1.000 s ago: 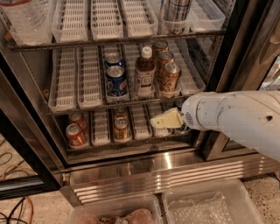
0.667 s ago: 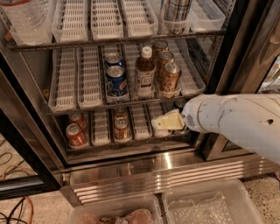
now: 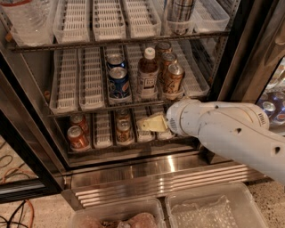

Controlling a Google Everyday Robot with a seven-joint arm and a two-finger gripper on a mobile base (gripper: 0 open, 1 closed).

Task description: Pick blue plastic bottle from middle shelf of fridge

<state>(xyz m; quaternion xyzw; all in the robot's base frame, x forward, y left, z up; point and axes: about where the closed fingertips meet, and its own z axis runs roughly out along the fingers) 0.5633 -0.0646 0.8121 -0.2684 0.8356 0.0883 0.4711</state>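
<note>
The plastic bottle [image 3: 147,75], with dark brown liquid, a white cap and a pale label, stands upright on the middle shelf [image 3: 89,107] of the fridge [image 3: 247,42]. Blue cans [image 3: 119,83] stand on its left and gold-brown cans [image 3: 173,78] on its right. My gripper [image 3: 151,123], pale yellow at the end of the white arm [image 3: 222,129], is in front of the lower shelf, below the bottle and apart from it. It holds nothing that I can see.
Red-orange cans [image 3: 78,136] stand on the lower shelf beside the gripper. A tall silver can [image 3: 180,12] and a clear bottle [image 3: 26,18] are on the top shelf. The stainless ribbed base [image 3: 147,176] and two clear plastic bins [image 3: 209,209] lie below.
The arm and gripper have shifted a little to the left in front of the lower shelf. The bottle and the cans have not moved.
</note>
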